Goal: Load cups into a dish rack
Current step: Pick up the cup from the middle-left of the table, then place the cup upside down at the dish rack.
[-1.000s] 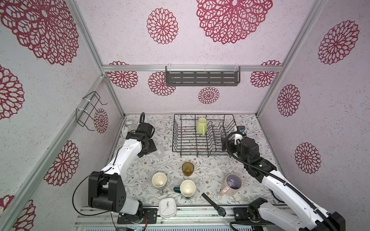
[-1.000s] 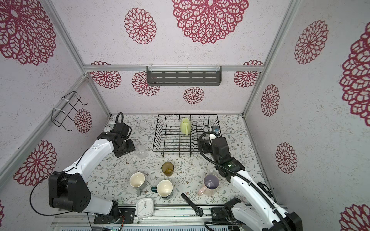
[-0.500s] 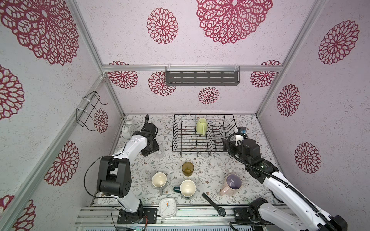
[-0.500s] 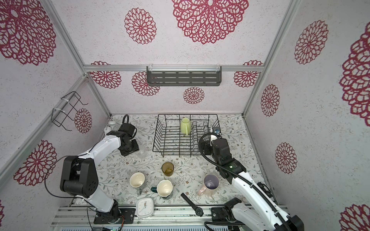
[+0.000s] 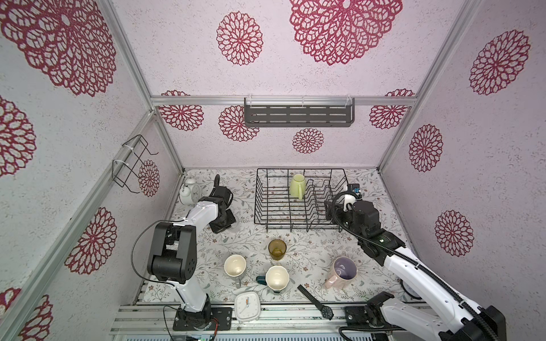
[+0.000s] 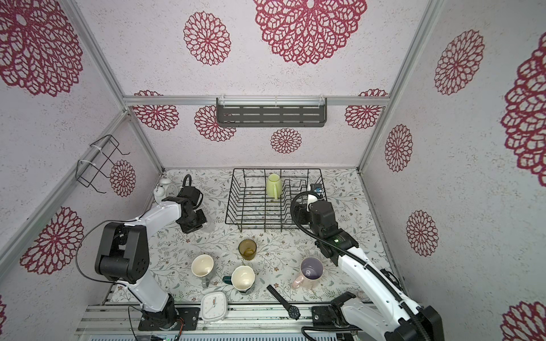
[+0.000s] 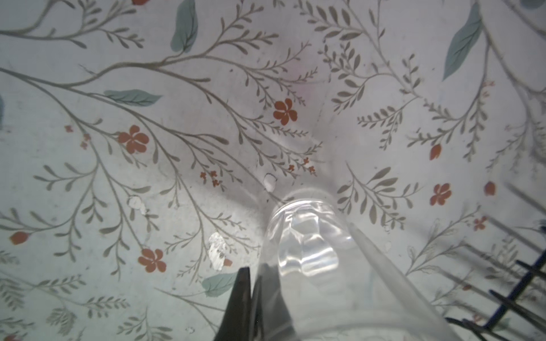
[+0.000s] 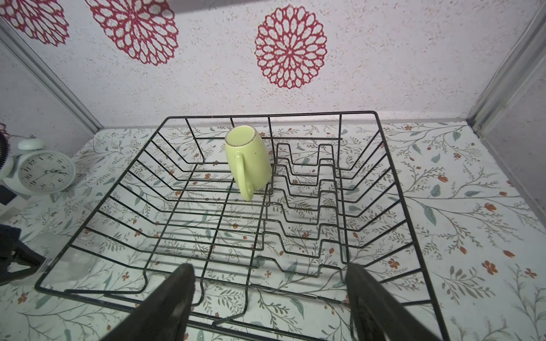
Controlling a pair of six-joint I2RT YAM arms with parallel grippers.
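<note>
- Floral tabletop [image 5: 310, 245]: the clear glass [image 5: 235, 226] was found left of centre in a top view, just beside the dish rack [image 5: 298, 169].
- Its rim was pinched by the left gripper [image 7: 254, 283]; the right gripper [image 8: 266, 295] was spread wide, empty.
- It was judged light, slippery, fragile.

Four mugs [image 5: 297, 186] [image 5: 235, 265] [image 5: 276, 277] [image 5: 342, 268], one clear glass [image 7: 307, 251], one amber tumbler [image 5: 277, 249], two clocks [image 5: 190, 192] [image 5: 247, 305], one wristwatch [image 5: 316, 302], one dish rack [image 5: 277, 206], two wall fixtures [image 5: 298, 116] [image 5: 128, 164].

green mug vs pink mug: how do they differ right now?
Place: the green mug sits inside the dish rack; the pink mug stands on the table, outside it.
Pose: the green mug is mouth down, base up; the pink mug is mouth up.
Shared: one handle each, neither gripped.
</note>
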